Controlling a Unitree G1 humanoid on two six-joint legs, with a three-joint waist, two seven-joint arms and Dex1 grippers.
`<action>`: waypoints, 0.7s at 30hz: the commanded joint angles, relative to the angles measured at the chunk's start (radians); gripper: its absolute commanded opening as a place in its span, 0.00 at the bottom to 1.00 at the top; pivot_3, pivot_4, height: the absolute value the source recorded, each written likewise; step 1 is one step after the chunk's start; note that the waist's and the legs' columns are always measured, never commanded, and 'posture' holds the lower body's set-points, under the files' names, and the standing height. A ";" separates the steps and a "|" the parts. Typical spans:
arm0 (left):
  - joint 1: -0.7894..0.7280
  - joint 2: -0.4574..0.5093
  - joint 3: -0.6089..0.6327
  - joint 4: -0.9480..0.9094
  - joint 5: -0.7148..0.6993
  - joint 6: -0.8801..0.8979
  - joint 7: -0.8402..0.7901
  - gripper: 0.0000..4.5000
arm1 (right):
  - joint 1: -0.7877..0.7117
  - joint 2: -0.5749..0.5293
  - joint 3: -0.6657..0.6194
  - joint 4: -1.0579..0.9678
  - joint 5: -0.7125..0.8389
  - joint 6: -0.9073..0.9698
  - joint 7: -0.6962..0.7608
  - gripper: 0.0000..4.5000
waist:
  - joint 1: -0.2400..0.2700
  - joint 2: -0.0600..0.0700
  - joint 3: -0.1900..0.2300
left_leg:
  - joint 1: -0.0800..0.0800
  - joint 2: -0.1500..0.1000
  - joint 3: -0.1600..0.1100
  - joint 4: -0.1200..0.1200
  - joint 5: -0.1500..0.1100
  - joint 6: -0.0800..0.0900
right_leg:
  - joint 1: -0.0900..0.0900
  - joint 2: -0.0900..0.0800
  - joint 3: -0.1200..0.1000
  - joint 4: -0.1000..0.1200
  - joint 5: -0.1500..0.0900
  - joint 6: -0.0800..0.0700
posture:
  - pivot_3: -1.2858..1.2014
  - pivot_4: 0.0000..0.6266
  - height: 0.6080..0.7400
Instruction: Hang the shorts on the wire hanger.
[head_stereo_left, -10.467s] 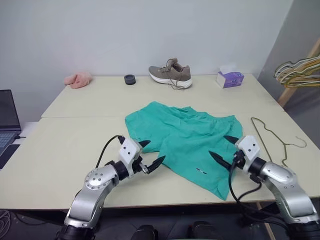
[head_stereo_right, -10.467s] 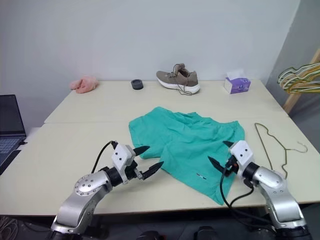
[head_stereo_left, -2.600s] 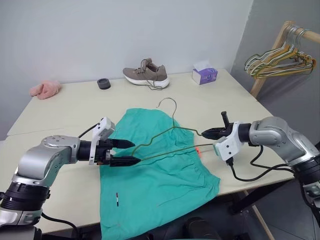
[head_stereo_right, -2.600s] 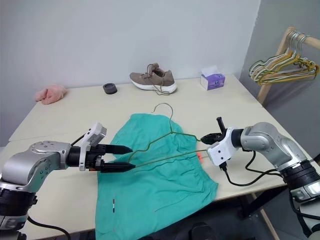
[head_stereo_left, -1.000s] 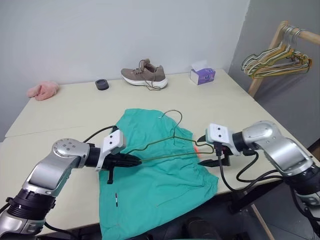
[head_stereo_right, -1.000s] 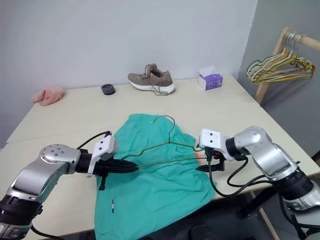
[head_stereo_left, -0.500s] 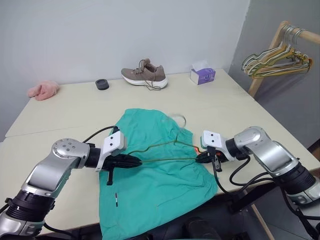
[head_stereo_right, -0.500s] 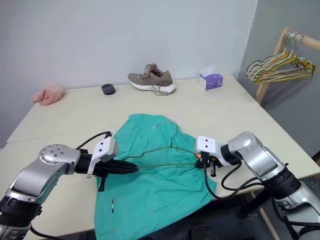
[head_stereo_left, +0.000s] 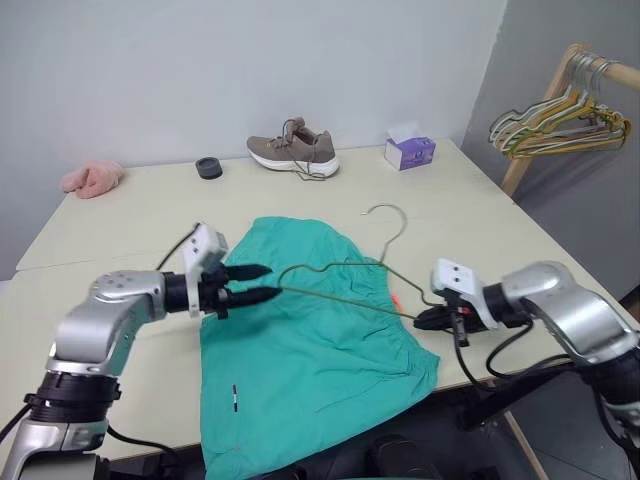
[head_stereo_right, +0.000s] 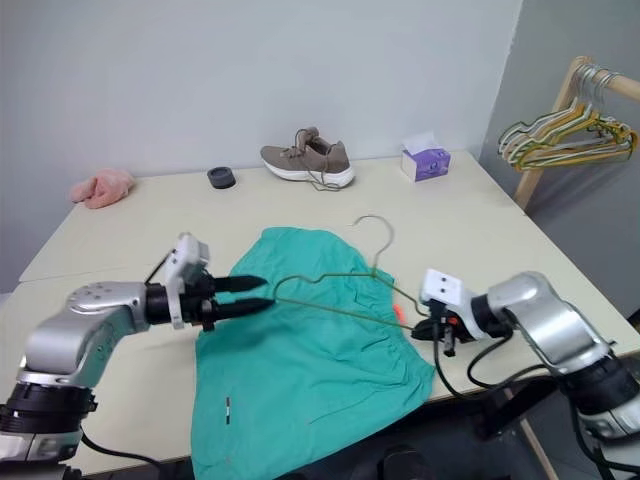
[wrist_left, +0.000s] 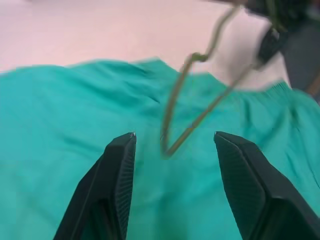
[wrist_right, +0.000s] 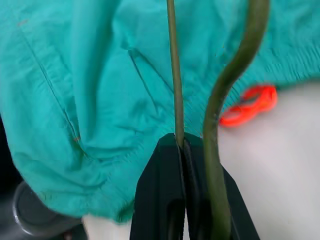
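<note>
The right hand (head_stereo_right: 440, 329) has its fingers pressed together on the wire hanger (head_stereo_right: 340, 290), pinching the thin wire at its right corner, as the right wrist view shows with the wire (wrist_right: 175, 75) running straight into the shut fingertips. The left hand (head_stereo_left: 262, 283) is spread, its two black fingers (wrist_left: 117, 170) standing apart on either side of the hanger's left corner without gripping it. So the hanger hangs from one corner alone, raised just above the shorts (head_stereo_left: 310, 360), its hook (head_stereo_left: 385, 215) pointing toward the far side of the worktop (head_stereo_left: 130, 225). The shorts lie flat under it at the near middle of the worktop, their near edge drooping over the front rim, the small orange tag (wrist_right: 247, 102) just beside the right hand. Held at a single point, the light wire could swing or twist in the pinch, and a slip there would drop it onto the cloth. If the left hand closes off target it may catch fabric instead of wire, or push the free corner away. The shorts already overhang the edge, so any drag from the hanger could pull them further off. Well clear at the far side sit a shoe (head_stereo_left: 295, 152), a tissue box (head_stereo_left: 410, 152) and a pink cloth (head_stereo_left: 92, 179).
</note>
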 joint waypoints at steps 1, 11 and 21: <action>-0.026 0.007 0.028 0.025 -0.003 0.017 0.030 0.58 | 0.043 -0.027 -0.100 -0.030 0.041 0.015 -0.031 0.00 | -0.001 0.000 0.000 | 0.000 0.000 0.001 0.000 0.000 0.000 | 0.000 0.000 0.001 0.000 0.000 0.000 | 0.43 0.00 1.00; -0.020 0.008 -0.048 0.086 0.123 -0.135 0.023 0.99 | 0.312 -0.117 -0.328 -0.008 0.101 0.095 -0.109 0.00 | -0.005 0.000 0.000 | 0.000 0.000 0.002 0.000 0.000 0.000 | 0.000 0.000 0.002 0.000 0.000 0.000 | 0.41 0.00 1.00; 0.005 0.012 -0.135 0.055 0.199 -0.247 -0.043 0.99 | 0.457 -0.126 -0.421 -0.034 0.132 0.177 -0.178 0.00 | -0.026 0.000 -0.001 | 0.001 0.000 0.003 0.001 0.000 0.000 | 0.001 0.001 0.003 0.000 0.001 0.001 | 0.40 0.00 1.00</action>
